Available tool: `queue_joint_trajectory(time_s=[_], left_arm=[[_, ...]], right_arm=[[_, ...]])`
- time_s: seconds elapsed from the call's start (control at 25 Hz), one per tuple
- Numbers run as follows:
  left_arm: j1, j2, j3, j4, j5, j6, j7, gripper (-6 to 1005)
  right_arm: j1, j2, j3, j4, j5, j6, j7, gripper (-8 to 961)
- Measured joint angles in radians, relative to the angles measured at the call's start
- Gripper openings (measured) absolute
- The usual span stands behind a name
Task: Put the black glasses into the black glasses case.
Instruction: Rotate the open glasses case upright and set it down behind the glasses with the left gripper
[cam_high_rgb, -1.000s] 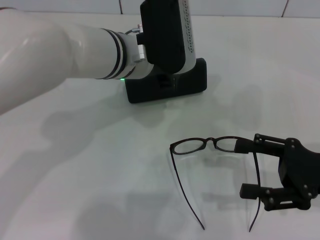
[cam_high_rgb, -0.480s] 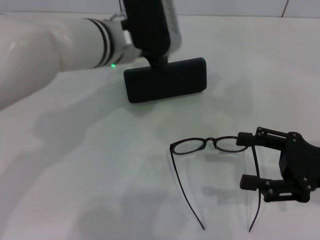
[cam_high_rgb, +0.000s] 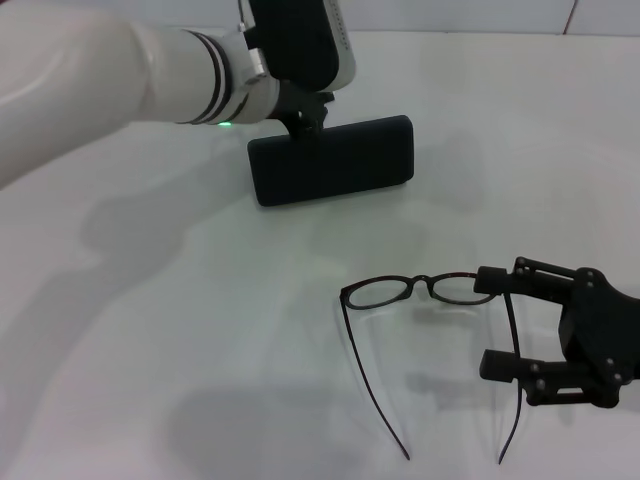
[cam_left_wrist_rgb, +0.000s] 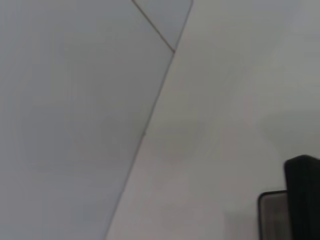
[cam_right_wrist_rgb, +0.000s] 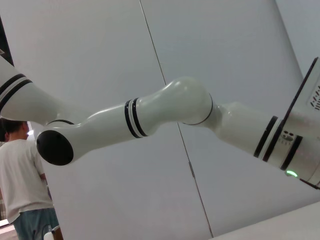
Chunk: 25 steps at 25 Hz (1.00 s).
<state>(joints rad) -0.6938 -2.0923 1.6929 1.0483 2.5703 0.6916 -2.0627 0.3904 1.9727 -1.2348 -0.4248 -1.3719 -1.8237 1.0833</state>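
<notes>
The right gripper (cam_high_rgb: 497, 325) is held well above the table (cam_high_rgb: 180, 330) with its two fingers spread apart. One fingertip (cam_high_rgb: 488, 279) appears over the outer end of the black glasses (cam_high_rgb: 415, 290), by the hinge; the other fingertip (cam_high_rgb: 492, 364) is nearer the robot, just beside the temple arm. That temple shows through the gap between them, so my guess is it's lined up to pinch the frame there. I can't tell whether the far finger is actually touching.

Out from the claw: the glasses lie unfolded, lenses away from the robot, both temple arms trailing back towards it. The other lens and temple are further off on the left side, nothing near them.

Well beyond that is the black glasses case (cam_high_rgb: 332, 160), standing upright on its long edge. The left gripper (cam_high_rgb: 305, 112) is right at its top edge. It looks placed to lift the lid so the glasses have somewhere to go. Can't tell if its fingers are open or closed, the wrist blocks them.
</notes>
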Motion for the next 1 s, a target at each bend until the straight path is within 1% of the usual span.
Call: queue_joint_trajectory(time_s=[0.24,0.48,0.72,1.0], left_arm=[[-0.029,0.002,-0.066,0.023,-0.030,0.134,0.002,24],[-0.036,0.004,-0.072,0.049,-0.023,0.243,0.001,24],[-0.033,0.004,-0.079,0.081,-0.024,0.291,0.000,25],[-0.029,0.003,-0.099,0.149,-0.031,0.431,0.003,25]], right_arm=[[-0.001,0.002,0.000,0.000,0.000,0.000,0.000,843],[-0.001,0.004,0.000,0.007,0.000,0.000,-0.001,843],[-0.003,0.007,0.000,0.009,0.000,0.000,-0.002,844],[-0.009,0.012,0.000,0.009,-0.001,0.000,-0.002,844]])
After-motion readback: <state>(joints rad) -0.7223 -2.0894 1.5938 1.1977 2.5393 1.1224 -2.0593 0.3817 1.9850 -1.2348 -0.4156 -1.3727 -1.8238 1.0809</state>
